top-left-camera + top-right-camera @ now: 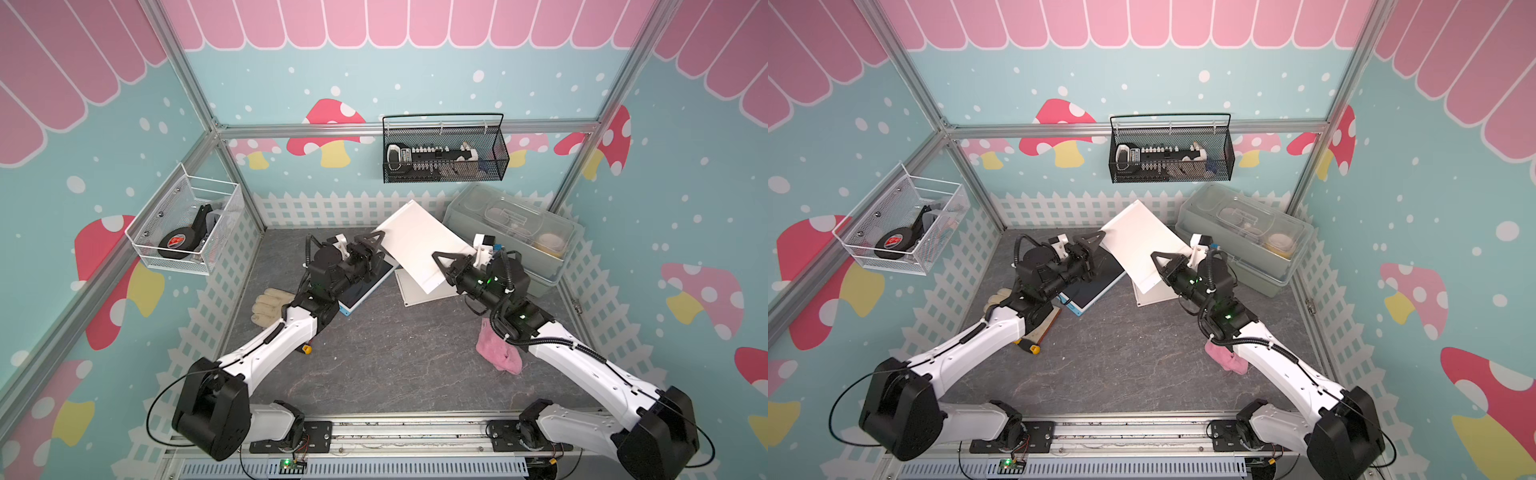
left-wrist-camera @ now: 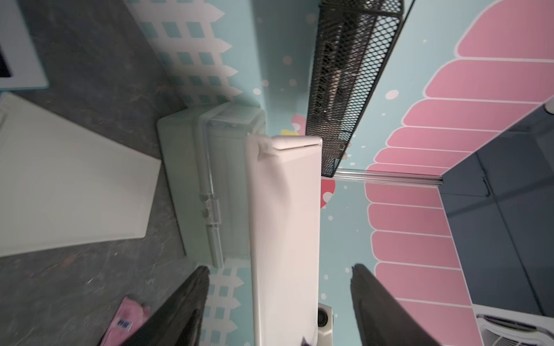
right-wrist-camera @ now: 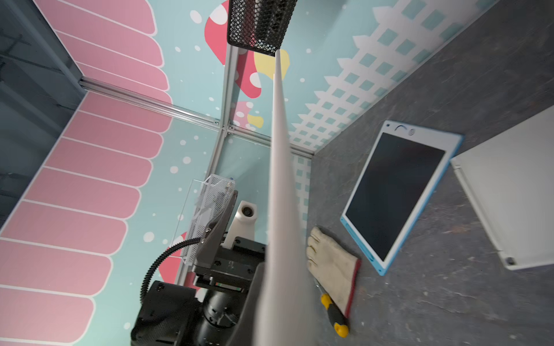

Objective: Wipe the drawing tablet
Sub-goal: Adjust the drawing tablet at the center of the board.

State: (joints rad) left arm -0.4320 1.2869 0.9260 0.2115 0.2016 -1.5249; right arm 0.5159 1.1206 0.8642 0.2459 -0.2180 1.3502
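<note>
The drawing tablet [image 1: 365, 286] [image 1: 1096, 286] [image 3: 395, 194], blue-framed with a dark screen, lies flat on the table, partly under my left arm. A pink cloth [image 1: 498, 349] [image 1: 1227, 357] lies crumpled beside my right arm. My right gripper [image 1: 444, 259] [image 1: 1160, 259] [image 3: 281, 314] is shut on the near edge of a white box lid [image 1: 419, 245] [image 2: 284, 224] and holds it tilted above the table. My left gripper [image 1: 372, 241] [image 1: 1090, 245] [image 2: 280, 299] is open at the lid's other side. Its dark fingers [image 2: 180, 299] stand clear of the lid on both sides.
A white box base [image 1: 415, 291] [image 3: 509, 194] lies right of the tablet. A beige glove [image 1: 268, 305] and a yellow-handled screwdriver [image 1: 306, 349] lie at the left. A clear storage box [image 1: 515, 237] stands back right. A black mesh basket [image 1: 444, 153] and a white basket [image 1: 187, 228] hang on the walls.
</note>
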